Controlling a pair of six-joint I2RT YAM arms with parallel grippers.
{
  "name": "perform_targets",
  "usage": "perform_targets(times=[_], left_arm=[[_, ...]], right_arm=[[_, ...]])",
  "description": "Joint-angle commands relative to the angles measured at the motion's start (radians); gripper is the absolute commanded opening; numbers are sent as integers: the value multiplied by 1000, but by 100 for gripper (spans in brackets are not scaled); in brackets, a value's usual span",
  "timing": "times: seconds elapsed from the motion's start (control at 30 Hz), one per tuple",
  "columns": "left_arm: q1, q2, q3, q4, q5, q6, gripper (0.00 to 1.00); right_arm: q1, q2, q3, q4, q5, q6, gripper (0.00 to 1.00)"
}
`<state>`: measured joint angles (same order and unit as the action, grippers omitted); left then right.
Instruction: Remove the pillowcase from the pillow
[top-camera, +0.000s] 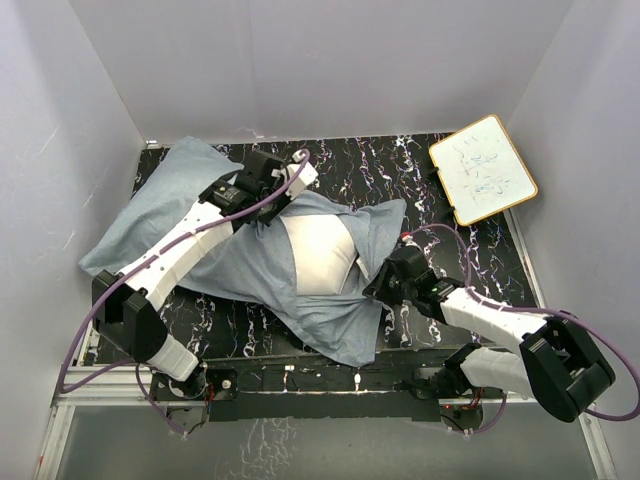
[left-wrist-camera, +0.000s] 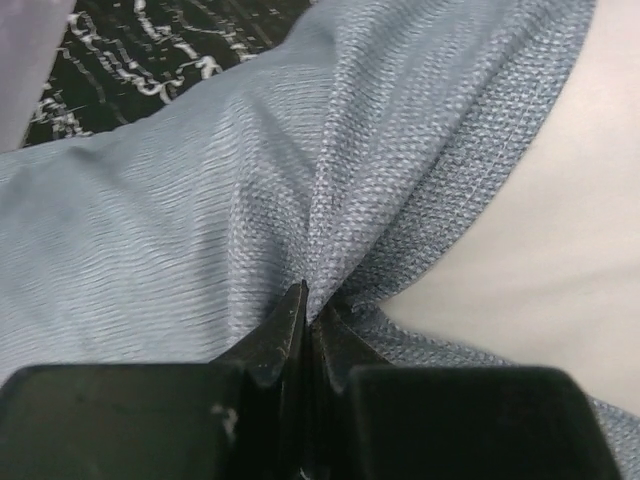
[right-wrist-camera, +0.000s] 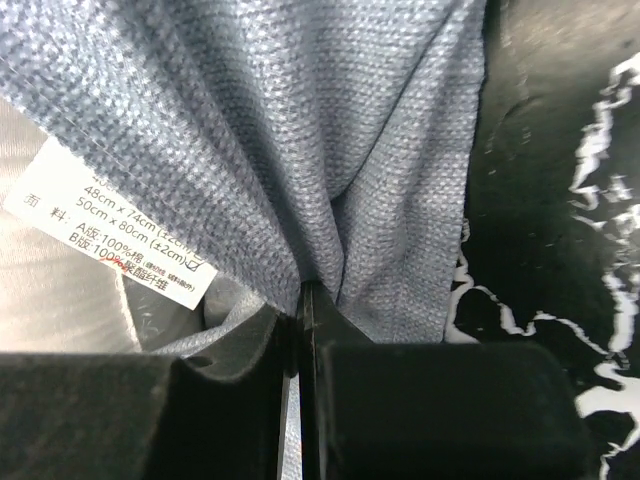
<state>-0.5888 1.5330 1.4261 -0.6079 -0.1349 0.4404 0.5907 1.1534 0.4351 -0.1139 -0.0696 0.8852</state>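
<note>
The pillowcase (top-camera: 240, 260) lies across the table with its pale grey-blue inner side showing. A patch of the white pillow (top-camera: 318, 255) bulges out through its opening at the middle. My left gripper (top-camera: 262, 205) is shut on the pillowcase's edge at the pillow's upper left; the left wrist view shows the cloth (left-wrist-camera: 300, 200) pinched at the gripper (left-wrist-camera: 310, 315) beside the white pillow (left-wrist-camera: 540, 260). My right gripper (top-camera: 372, 283) is shut on the pillowcase's edge at the pillow's right; in the right wrist view, the gripper (right-wrist-camera: 303, 295) pinches the cloth (right-wrist-camera: 300, 120) next to a white care label (right-wrist-camera: 110, 235).
A white framed board (top-camera: 483, 168) lies at the table's far right corner. The black marbled table (top-camera: 440, 230) is walled in by white panels on three sides. The pillowcase's far-left end (top-camera: 165, 195) reaches the left wall.
</note>
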Motion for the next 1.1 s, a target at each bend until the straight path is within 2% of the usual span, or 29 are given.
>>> perform_targets(times=[0.0, 0.1, 0.17, 0.3, 0.4, 0.53, 0.7, 0.87, 0.93, 1.07], left_arm=[[38, -69, 75, -20, -115, 51, 0], [39, -81, 106, -50, -63, 27, 0], [39, -77, 125, -81, -27, 3, 0], [39, -70, 122, -127, 53, -42, 0], [38, -73, 113, -137, 104, -74, 0], [39, -64, 118, -155, 134, -100, 0], [38, -61, 127, -183, 140, -101, 0], [39, -69, 126, -208, 140, -79, 0], [39, -74, 120, -211, 137, -68, 0], [38, -71, 121, -225, 138, -60, 0]], right_arm=[[-35, -34, 32, -133, 132, -35, 8], [-34, -70, 160, -251, 190, -73, 10], [-32, -92, 253, -320, 219, -89, 27], [-21, -157, 406, -380, 209, -74, 43], [2, -189, 455, -317, 129, -16, 55], [38, -154, 431, -189, 15, 76, 73], [47, -66, 332, -5, -31, 127, 82], [44, 75, 319, -36, 11, 124, 98], [45, 116, 299, -24, 40, 137, 98], [45, 214, 230, 226, -18, 163, 98]])
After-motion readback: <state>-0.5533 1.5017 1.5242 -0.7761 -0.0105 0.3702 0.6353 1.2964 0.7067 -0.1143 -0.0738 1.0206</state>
